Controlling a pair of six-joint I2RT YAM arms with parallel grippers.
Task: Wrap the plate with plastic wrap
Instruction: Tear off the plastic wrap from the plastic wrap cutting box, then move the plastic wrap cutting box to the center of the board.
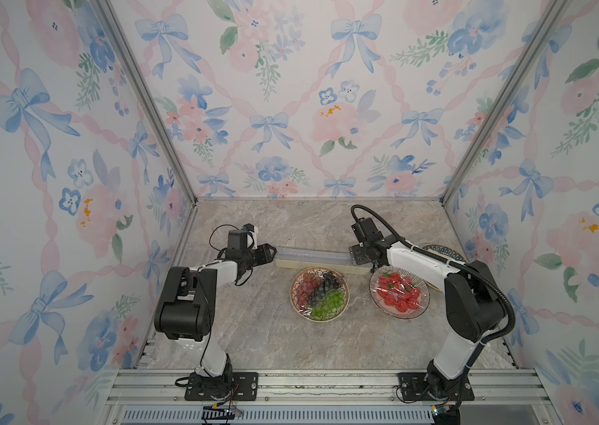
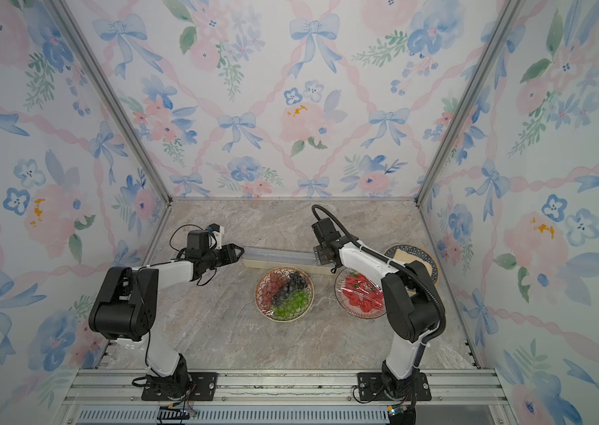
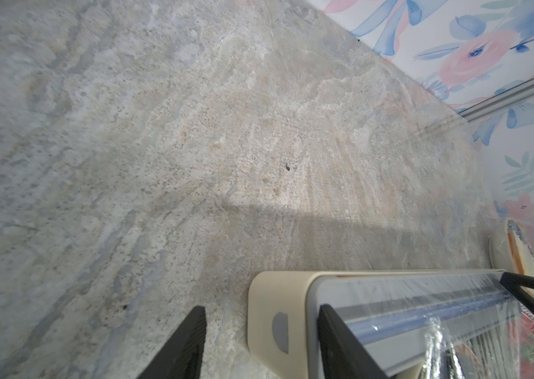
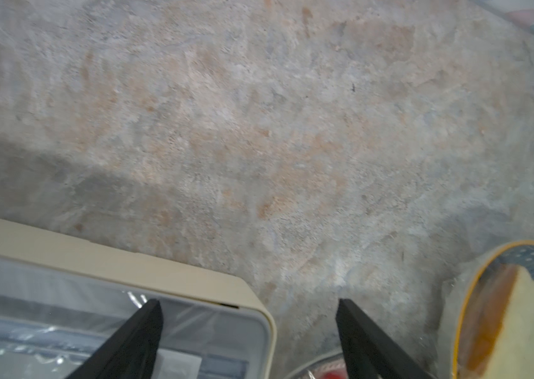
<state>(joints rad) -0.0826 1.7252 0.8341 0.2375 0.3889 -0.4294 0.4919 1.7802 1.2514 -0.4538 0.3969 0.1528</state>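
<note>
The plastic wrap box [image 1: 312,259] is long and cream with a grey top, and lies across the back of the table in both top views. Clear crinkly film [image 3: 439,328] lies over its top. My left gripper [image 3: 262,328] is open at the box's left end [image 3: 269,315], one finger over the grey top and the other over bare table. My right gripper [image 4: 249,302] is open over the box's right end [image 4: 252,305]. A plate of grapes [image 1: 292,294] and a glass plate of strawberries [image 1: 425,305] under glossy film sit just in front of the box.
A blue plate with a yellow rim [image 4: 475,272] holding bread stands at the back right, partly behind my right arm [image 1: 419,257]. Flowered walls close in the back and both sides. An aluminium rail [image 1: 327,382] carries both arm bases at the front.
</note>
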